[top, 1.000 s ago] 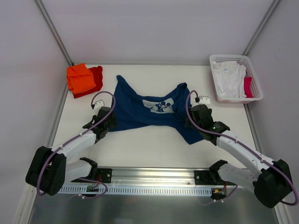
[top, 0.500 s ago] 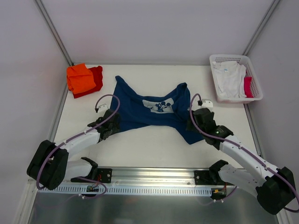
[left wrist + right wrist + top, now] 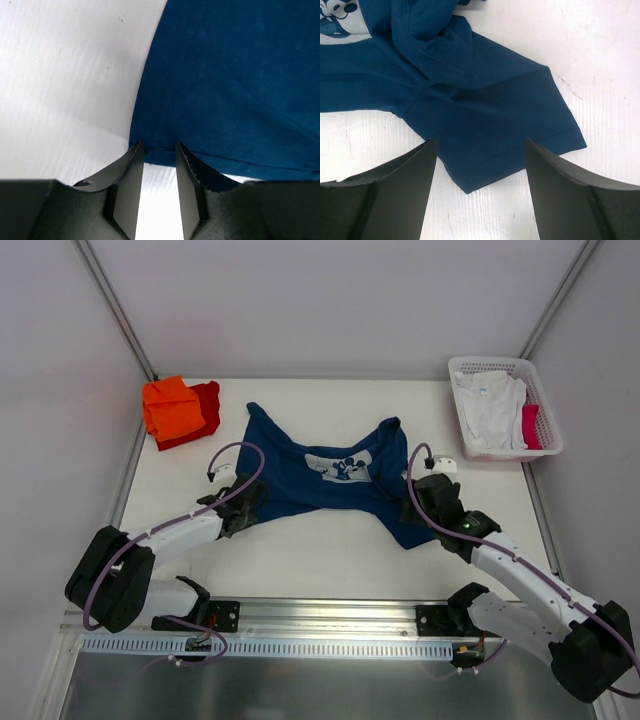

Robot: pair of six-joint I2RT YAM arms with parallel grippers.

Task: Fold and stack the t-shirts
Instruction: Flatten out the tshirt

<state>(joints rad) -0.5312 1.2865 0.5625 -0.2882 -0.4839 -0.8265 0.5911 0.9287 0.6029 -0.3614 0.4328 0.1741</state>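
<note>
A navy blue t-shirt (image 3: pixel 300 485) lies crumpled and spread on the white table, its pale cartoon print (image 3: pixel 340 467) facing up. My left gripper (image 3: pixel 248 502) is at the shirt's lower left hem. In the left wrist view its jaws (image 3: pixel 159 145) stand narrowly apart, with the hem of the navy cloth (image 3: pixel 225 90) between the tips. My right gripper (image 3: pixel 414 502) hovers wide open over the shirt's right sleeve (image 3: pixel 485 115), holding nothing (image 3: pixel 481 142). A folded orange t-shirt (image 3: pixel 172 405) lies on a red one (image 3: pixel 208 400) at the back left.
A white lattice basket (image 3: pixel 548 440) stands at the back right with a white t-shirt (image 3: pixel 490 410) and a pink-red cloth (image 3: pixel 530 425) inside. Bare table (image 3: pixel 320 550) shows between the navy shirt and the arm bases. Side walls border the table.
My left gripper has slid right up to the navy shirt's hem and its jaws have narrowed. The right gripper has shifted slightly nearer and stayed wide open.
</note>
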